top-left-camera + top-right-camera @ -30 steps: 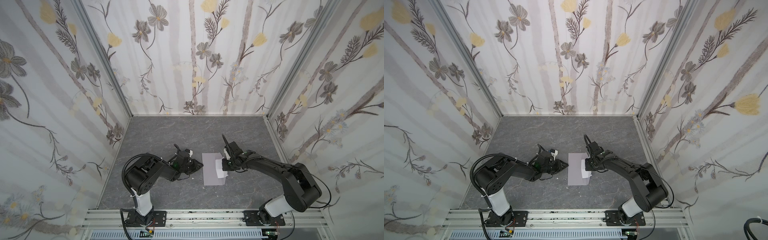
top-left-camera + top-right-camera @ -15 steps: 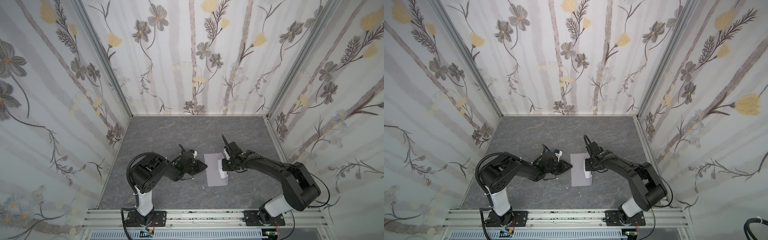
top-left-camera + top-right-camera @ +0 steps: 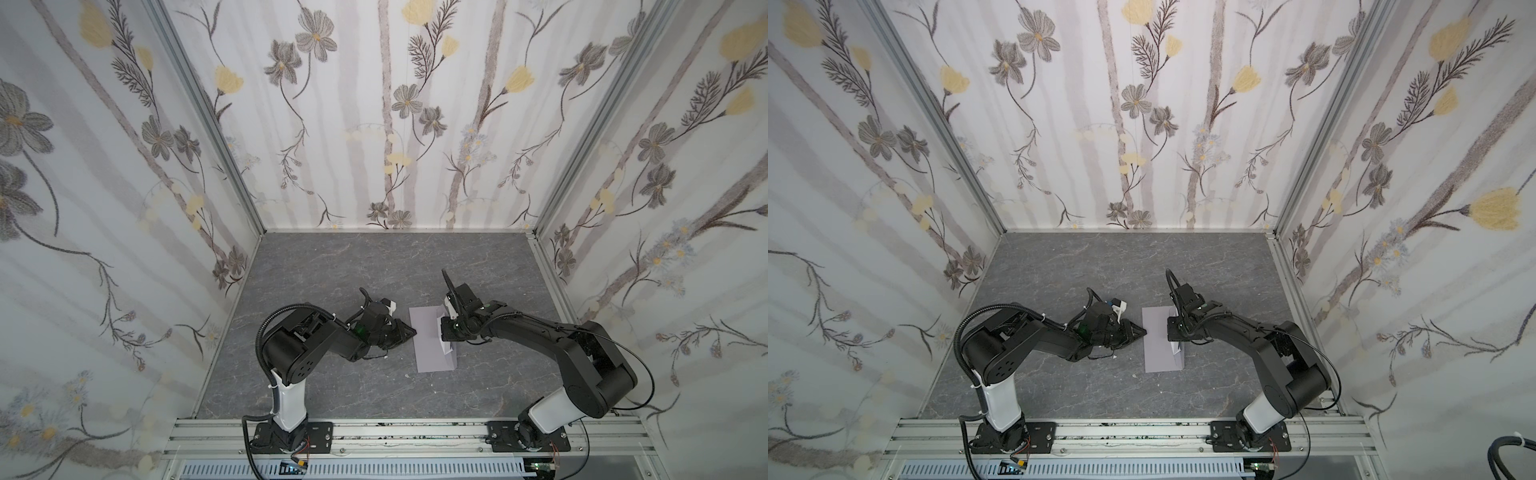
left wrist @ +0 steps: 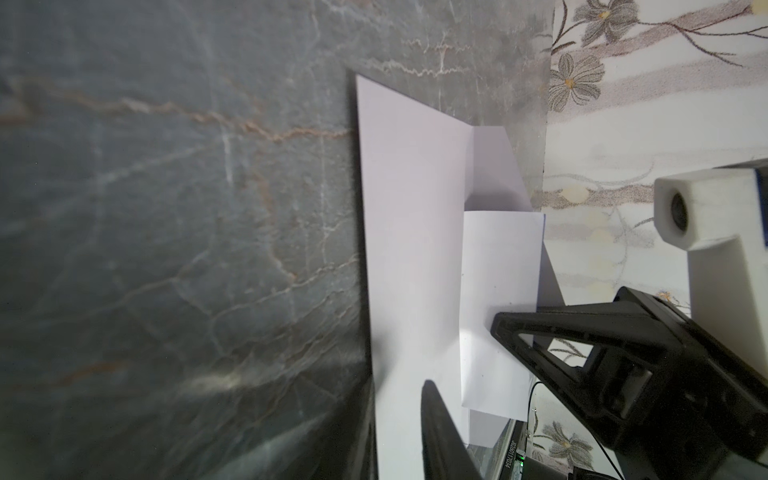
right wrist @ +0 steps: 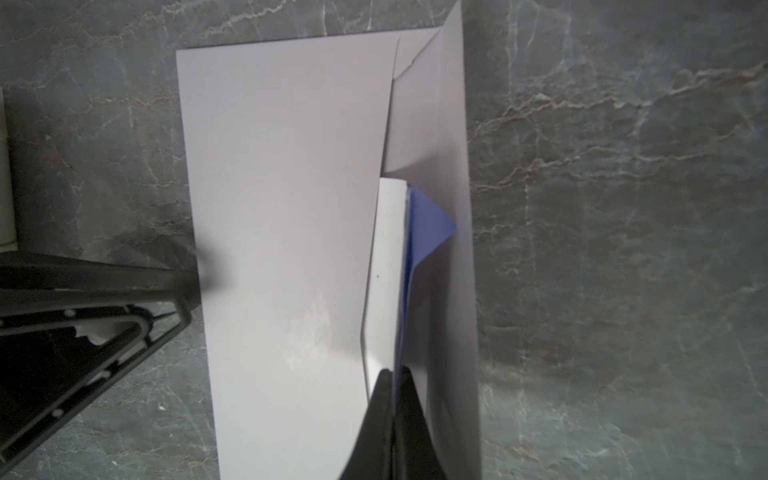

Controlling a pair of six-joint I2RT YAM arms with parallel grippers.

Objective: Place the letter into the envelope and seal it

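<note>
The grey-lavender envelope point(image 3: 430, 345) point(image 3: 1156, 345) lies flat mid-floor in both top views, with its flap point(image 5: 451, 124) standing up along the right edge. My right gripper point(image 3: 443, 332) point(image 3: 1173, 334) point(image 5: 394, 374) is shut on the folded white letter point(image 5: 388, 257) point(image 4: 498, 291), whose blue-edged side shows. The letter sits in the envelope's mouth between front panel point(image 5: 282, 208) and flap. My left gripper point(image 3: 412, 331) point(image 3: 1143, 331) point(image 4: 397, 415) is turned on its side at the envelope's left edge. It is open a little, with one finger over the paper point(image 4: 411, 228) and one beside it.
Flower-papered walls point(image 3: 395, 166) close the dark marbled floor point(image 3: 353, 266) on three sides. An aluminium rail point(image 3: 395, 432) with both arm bases runs along the front. The right wrist's white camera mount point(image 4: 706, 216) hangs close above the envelope.
My left gripper has slid right until it meets the envelope's left edge. The right gripper has hardly moved, but the letter has tipped more upright.
</note>
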